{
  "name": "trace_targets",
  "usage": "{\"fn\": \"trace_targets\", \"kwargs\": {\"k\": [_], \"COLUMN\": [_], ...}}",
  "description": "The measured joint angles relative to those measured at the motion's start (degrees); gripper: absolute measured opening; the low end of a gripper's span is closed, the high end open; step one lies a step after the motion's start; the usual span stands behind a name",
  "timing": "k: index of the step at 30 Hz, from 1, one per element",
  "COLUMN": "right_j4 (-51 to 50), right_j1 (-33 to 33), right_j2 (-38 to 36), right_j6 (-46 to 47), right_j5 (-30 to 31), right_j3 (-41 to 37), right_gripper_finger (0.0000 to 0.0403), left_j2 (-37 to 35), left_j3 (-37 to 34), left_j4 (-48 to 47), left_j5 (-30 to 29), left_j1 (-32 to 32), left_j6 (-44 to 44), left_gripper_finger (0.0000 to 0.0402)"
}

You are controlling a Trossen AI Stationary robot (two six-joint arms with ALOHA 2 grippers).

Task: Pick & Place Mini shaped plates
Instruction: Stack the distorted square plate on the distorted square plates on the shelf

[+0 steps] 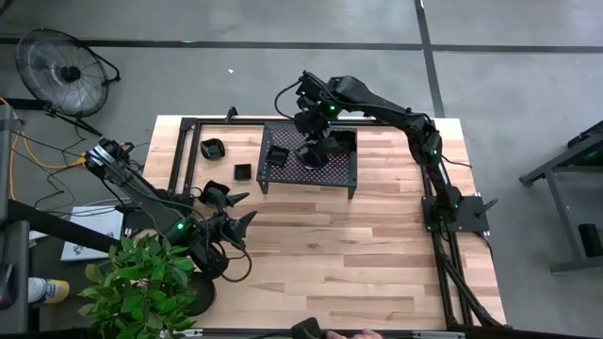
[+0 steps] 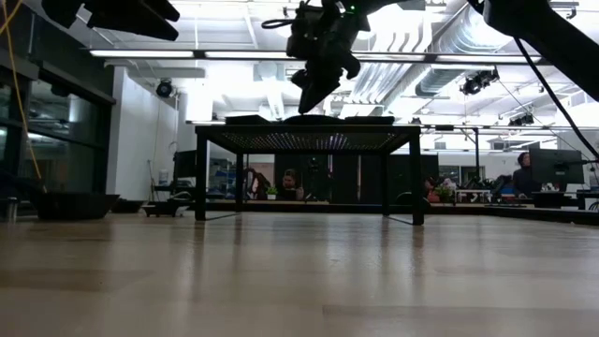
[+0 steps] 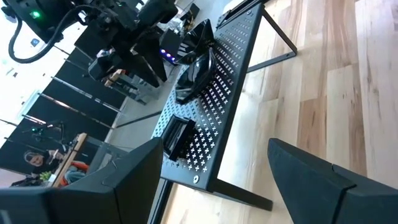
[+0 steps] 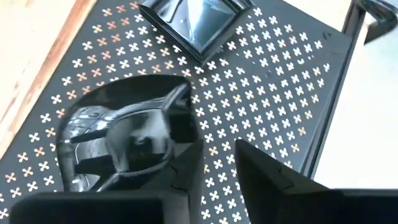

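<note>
Overhead, table-level, wrists (rack shared)

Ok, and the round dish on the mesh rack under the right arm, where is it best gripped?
Grip the round dish by its raised rim, coming straight down with the right tool, one finger inside and one outside. It lies flat and shallow on the mesh rack, so a sideways pinch would likely find little wall. The rim away from the square plate looks freest.

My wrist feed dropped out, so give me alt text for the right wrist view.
The right gripper, fingers open, hangs just above a round glossy black plate lying on the perforated black rack. A square black plate sits farther along the rack, with bare wooden table beside it.
</note>
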Motion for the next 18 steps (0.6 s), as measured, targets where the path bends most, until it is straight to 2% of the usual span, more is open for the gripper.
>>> {"fn": "trace_targets", "kwargs": {"k": [9, 13, 18], "right_j4": [0.6, 2.6, 2.0], "right_j1": [0.1, 0.4, 0.4], "right_j2": [-0.4, -3.5, -7.6], "right_j6": [2.2, 3.5, 10.0], "right_j5": [1.6, 4.5, 5.1], "right_j3": [4.3, 3.3, 3.3], "right_gripper_finger": [0.0101, 0.01, 0.0093], "left_j2": [0.0, 0.0, 0.0], "left_j3": [0.0, 0.0, 0.0], "left_j4": [0.0, -0.3, -2.2], "left_j5": [1.0, 1.1, 0.4], "left_j1": [0.0, 0.0, 0.3], "left_j6": [0.0, 0.0, -1.8], "left_gripper_finger": [0.0285, 0.0285, 0.0285]}}
